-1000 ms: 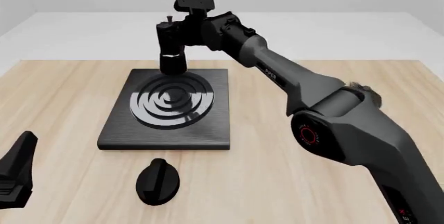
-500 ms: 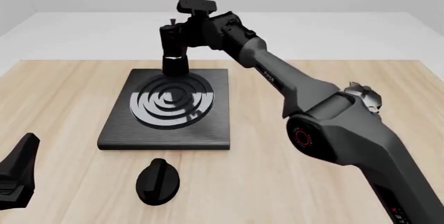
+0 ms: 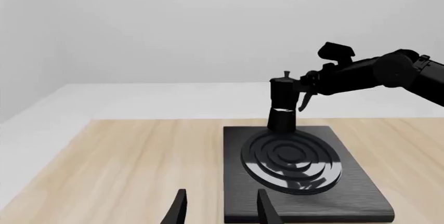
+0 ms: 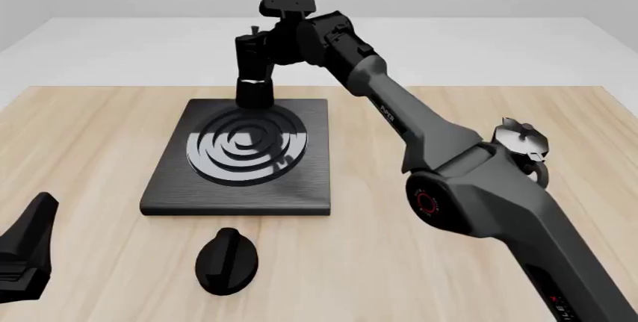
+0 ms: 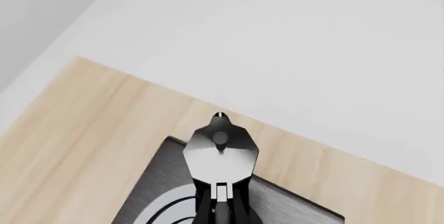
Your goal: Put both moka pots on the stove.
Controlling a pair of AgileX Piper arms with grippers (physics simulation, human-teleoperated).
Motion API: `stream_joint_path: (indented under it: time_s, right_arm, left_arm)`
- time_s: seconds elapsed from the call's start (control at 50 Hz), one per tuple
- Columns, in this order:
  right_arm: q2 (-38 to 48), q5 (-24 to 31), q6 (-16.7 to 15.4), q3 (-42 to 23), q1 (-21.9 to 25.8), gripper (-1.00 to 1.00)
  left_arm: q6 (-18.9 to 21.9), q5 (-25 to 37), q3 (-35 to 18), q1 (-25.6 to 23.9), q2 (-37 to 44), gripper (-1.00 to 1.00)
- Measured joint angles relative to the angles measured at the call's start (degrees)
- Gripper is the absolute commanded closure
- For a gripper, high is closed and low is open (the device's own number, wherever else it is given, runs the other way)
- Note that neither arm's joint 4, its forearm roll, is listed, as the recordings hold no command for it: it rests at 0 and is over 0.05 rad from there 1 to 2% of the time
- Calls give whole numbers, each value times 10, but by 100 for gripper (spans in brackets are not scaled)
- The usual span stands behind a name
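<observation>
The stove (image 4: 169, 187) lies left of the table's middle; it also shows in the left wrist view (image 3: 361, 198). My right gripper (image 4: 273, 47) is shut on the side handle of a moka pot (image 4: 253, 68) and holds it upright at the stove's far edge, base at or just above the slab. The right wrist view shows its silvery lid (image 5: 220, 154) from above, with the fingers (image 5: 205, 203) closed behind it. The left wrist view shows this pot (image 3: 282, 104) too. The second moka pot (image 4: 521, 143) stands at the right, partly hidden by my right arm. My left gripper (image 3: 222, 213) is open and empty at the near left.
A black oval knob (image 4: 227, 261) lies on the wood just in front of the stove. My right arm (image 4: 419, 128) stretches diagonally from the near right across to the stove's far side. The left gripper (image 4: 25, 251) sits low at the table's near left corner.
My right arm has carried the moka pot slightly right along the stove's far edge. The second pot has come out from behind the arm. The left arm has hardly moved.
</observation>
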Motion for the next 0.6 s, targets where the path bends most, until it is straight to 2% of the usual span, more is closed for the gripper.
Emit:
stream_joint_path:
  time_s: [0.38, 0.6]
  right_arm:
    - [3, 23, -19, -13, 3, 100]
    - [-62, -39, -23, 119, 8, 100]
  left_arm:
    - [-3, 2, -5, 0, 4, -100]
    - [-5, 3, -5, 1, 5, -100]
